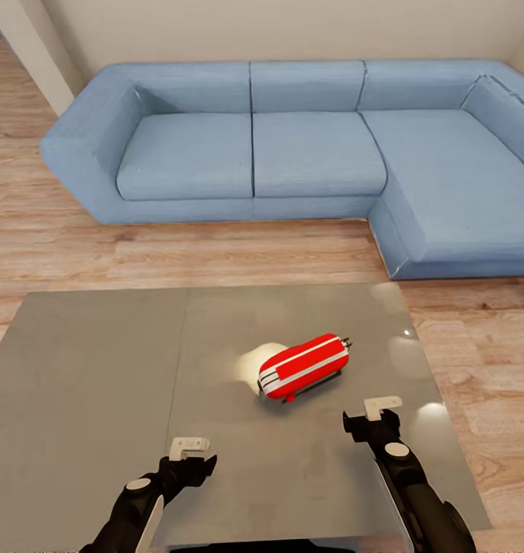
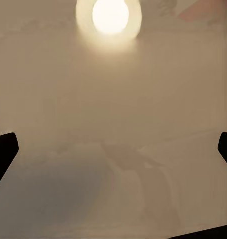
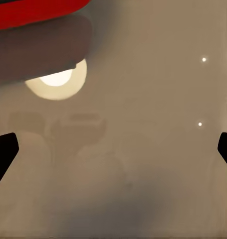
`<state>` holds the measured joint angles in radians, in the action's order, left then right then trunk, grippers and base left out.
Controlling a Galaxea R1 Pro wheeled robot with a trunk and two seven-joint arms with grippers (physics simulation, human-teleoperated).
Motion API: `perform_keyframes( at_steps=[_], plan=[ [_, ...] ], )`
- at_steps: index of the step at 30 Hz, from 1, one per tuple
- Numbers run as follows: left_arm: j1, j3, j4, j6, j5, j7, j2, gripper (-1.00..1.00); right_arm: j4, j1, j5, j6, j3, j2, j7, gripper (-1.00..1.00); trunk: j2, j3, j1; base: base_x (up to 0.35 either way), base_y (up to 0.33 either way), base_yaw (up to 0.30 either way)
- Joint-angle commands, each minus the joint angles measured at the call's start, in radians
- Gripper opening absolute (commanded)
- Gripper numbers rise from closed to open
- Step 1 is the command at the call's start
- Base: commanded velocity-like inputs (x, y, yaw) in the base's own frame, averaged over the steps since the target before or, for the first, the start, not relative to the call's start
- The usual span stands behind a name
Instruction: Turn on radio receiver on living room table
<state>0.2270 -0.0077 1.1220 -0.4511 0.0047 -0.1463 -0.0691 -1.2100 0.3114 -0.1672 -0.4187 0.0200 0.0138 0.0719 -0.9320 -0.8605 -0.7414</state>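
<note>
The red radio receiver (image 1: 304, 367) lies on the grey tabletop (image 1: 101, 369), its long side slanting away to the right. The right gripper (image 1: 369, 418) is nearer, just in front of it, to the right. The left gripper (image 1: 191, 452) hangs farther off. Both jaws are spread wide, holding nothing.

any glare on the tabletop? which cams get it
Head view: pale lamp reflection on the table just behind the radio, smaller glints toward its right edge. Left wrist view: bright round hotspot, washed-out surface. Right wrist view: hotspot partly cut off by the radio's reflection.
</note>
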Motion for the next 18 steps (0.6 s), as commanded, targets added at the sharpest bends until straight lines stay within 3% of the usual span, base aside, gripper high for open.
perform_keyframes(
  at_steps=[1, 18],
  plan=[
    [0.000, 0.000, 0.000, 0.000, 0.000, -0.001, 0.000, 1.00, 0.000, 0.000, 0.000, -0.001, 0.000, 0.000, 0.000, 1.00, 0.000, -0.002, 0.000, 0.000, 0.000, 0.000],
    [0.000, -0.002, 0.001, 0.003, -0.002, -0.003, -0.001, 1.00, 0.003, 0.000, 0.002, -0.008, -0.004, 0.000, 0.000, 1.00, 0.000, -0.005, 0.000, 0.000, 0.000, 0.000]
  ],
)
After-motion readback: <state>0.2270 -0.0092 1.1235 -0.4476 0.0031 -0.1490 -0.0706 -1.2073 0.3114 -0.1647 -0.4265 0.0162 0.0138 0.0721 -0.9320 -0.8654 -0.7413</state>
